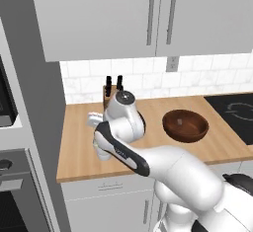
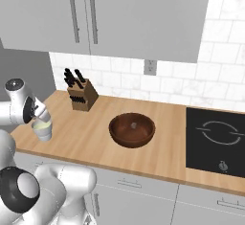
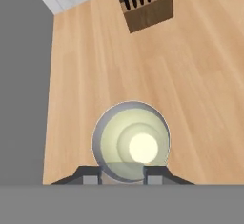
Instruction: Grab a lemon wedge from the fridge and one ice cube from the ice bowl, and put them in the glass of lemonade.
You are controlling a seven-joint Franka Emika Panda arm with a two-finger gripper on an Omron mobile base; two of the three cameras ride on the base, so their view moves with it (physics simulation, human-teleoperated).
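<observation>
- The gripper [image 3: 123, 173] hangs straight above the glass [image 3: 131, 142] and looks down into its mouth; its two dark tips stand close together at the near rim, which shows between them.
- The glass holds pale yellow liquid with a brighter round patch low in it; whether that is a wedge or ice cannot be told.
- In the right base view the glass [image 2: 42, 129] stands near the left front edge of the wooden counter [image 2: 91, 145], just under the arm's hand.
- The bowl [image 2: 132, 129], dark brown and round, sits mid-counter, well apart from the glass on its right; one small pale piece lies in its bottom.
- The knife block [image 2: 81, 97] stands farther back by the tiled wall [image 2: 124, 83], behind the glass.
- A black cooktop [image 2: 215, 142] lies at the counter's right end.
- Pale cupboards [image 2: 119, 13] hang above.
</observation>
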